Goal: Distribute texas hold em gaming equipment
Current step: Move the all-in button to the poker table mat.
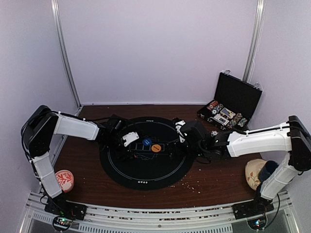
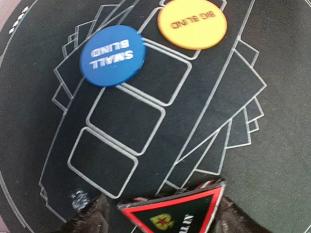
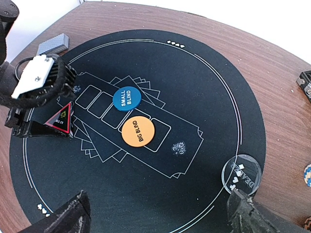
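As left pincer (image 2: 164, 208) pinches red triangle marker (image 2: 173, 216), apex points back toward wrist

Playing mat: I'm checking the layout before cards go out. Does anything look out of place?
Yes. The blue small blind disc and orange big blind disc lie on the mat, on its printed card boxes, covering slots. The clear dealer disc sits over the border ring, and pale specks litter the wood table.
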You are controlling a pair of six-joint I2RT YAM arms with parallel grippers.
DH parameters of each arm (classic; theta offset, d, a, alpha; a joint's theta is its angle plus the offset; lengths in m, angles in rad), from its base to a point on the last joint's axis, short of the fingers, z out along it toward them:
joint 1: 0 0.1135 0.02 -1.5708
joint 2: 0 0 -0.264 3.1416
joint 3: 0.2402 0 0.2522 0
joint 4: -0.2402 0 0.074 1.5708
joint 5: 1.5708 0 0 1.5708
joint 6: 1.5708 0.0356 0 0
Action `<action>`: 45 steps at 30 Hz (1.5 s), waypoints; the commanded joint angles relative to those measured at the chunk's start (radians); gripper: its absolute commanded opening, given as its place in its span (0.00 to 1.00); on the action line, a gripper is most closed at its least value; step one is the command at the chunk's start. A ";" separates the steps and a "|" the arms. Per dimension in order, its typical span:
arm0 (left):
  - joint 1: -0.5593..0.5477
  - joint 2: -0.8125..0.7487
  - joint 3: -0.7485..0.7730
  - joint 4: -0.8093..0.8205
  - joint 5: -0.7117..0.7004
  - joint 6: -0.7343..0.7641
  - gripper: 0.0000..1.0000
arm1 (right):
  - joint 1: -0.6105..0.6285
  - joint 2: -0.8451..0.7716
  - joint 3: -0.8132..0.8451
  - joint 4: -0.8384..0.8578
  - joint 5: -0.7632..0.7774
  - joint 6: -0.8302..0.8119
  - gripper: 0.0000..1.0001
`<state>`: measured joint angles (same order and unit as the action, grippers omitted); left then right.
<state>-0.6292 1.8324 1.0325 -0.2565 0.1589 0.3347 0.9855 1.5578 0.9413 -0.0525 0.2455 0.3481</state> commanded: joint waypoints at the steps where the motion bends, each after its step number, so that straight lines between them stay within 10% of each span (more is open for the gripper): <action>1: 0.011 0.043 0.019 -0.003 -0.037 -0.033 0.73 | -0.005 -0.004 -0.001 0.007 0.030 0.011 1.00; 10: 0.084 0.020 0.005 -0.027 -0.025 -0.037 0.58 | -0.005 -0.007 -0.002 0.002 0.039 0.009 1.00; 45: 0.306 -0.014 -0.028 -0.087 -0.114 0.274 0.60 | -0.003 -0.003 -0.002 0.005 0.040 0.017 1.00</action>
<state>-0.3557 1.8141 1.0149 -0.2600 0.1528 0.5476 0.9855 1.5578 0.9413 -0.0547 0.2649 0.3485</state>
